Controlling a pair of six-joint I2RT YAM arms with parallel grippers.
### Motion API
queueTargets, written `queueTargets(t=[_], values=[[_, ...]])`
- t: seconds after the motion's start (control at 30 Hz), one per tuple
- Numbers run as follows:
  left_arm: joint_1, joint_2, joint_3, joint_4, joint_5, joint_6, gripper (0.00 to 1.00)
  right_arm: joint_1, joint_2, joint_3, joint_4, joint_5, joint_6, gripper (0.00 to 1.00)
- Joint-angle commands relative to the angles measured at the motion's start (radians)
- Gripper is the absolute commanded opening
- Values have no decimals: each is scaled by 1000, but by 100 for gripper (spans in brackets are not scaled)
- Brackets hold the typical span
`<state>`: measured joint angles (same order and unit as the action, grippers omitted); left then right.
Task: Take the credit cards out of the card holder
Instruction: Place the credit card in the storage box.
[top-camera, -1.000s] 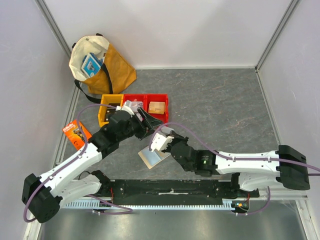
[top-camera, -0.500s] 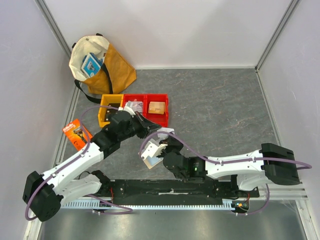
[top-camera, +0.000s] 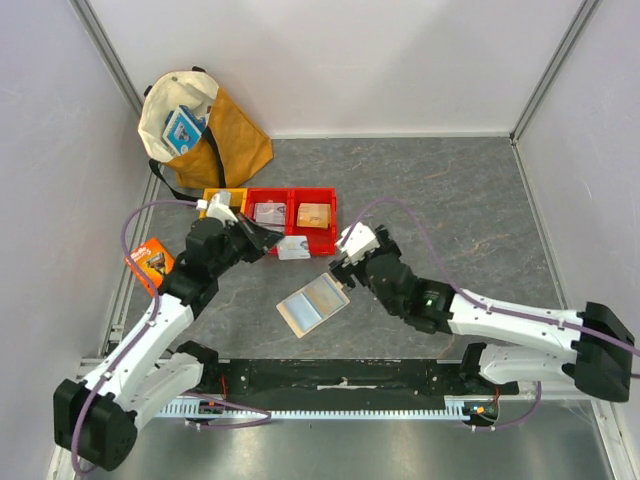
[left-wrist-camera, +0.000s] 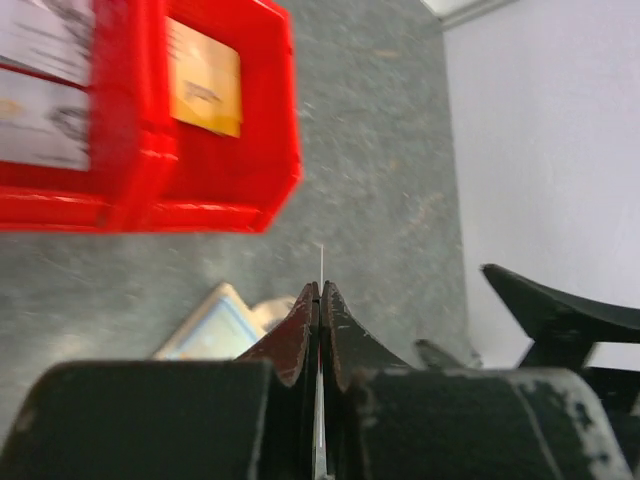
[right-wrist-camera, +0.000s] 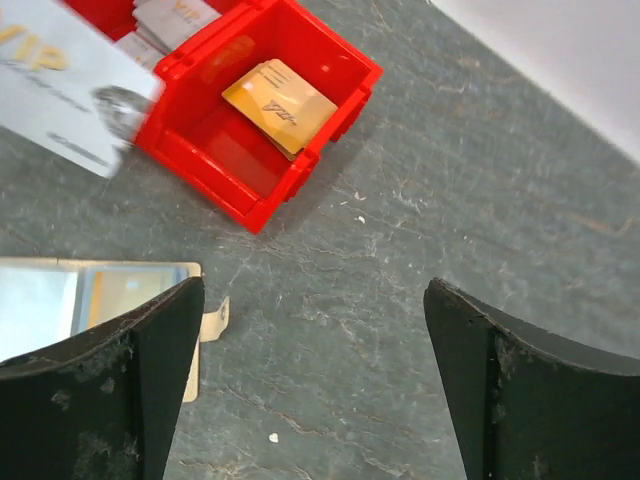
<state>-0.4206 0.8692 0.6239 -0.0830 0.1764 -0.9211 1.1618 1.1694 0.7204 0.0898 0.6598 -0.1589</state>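
The beige card holder (top-camera: 313, 303) lies open and flat on the grey table, pale sleeves up. It also shows in the right wrist view as the card holder (right-wrist-camera: 60, 300) with its snap tab (right-wrist-camera: 212, 320). My left gripper (top-camera: 270, 241) is shut on a light grey credit card (top-camera: 293, 250), held in the air just in front of the red bins. In the left wrist view the left gripper (left-wrist-camera: 320, 291) pinches the card (left-wrist-camera: 321, 262) edge-on. The same card (right-wrist-camera: 60, 85) reads "VIP". My right gripper (top-camera: 344, 264) (right-wrist-camera: 315, 300) stands open and holds nothing, above the holder's right end.
Two red bins (top-camera: 292, 217) and a yellow bin (top-camera: 213, 212) stand behind the holder. One red bin (right-wrist-camera: 270, 130) holds a tan card (right-wrist-camera: 278, 105). An orange razor package (top-camera: 150, 262) lies at the left wall. A tote bag (top-camera: 200, 125) fills the back left corner.
My left gripper shut on the grey card and drew it back left from my right gripper. My right gripper let go of the card, opened and pulled away right. The holder still lies flat.
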Motion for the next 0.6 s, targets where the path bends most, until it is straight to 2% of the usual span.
queueTargets(t=[0.0, 0.2, 0.33, 0.57], values=[[165, 11, -27, 66, 155, 208, 2, -118, -60, -39, -61, -244, 245, 98], [315, 129, 78, 28, 201, 323, 2, -257, -48, -70, -64, -494, 355, 98], [336, 302, 241, -7, 206, 404, 2, -298, -25, -72, -59, -584, 381, 98], [347, 615, 482, -63, 195, 534, 2, -307, -27, -91, -28, -649, 406, 98]])
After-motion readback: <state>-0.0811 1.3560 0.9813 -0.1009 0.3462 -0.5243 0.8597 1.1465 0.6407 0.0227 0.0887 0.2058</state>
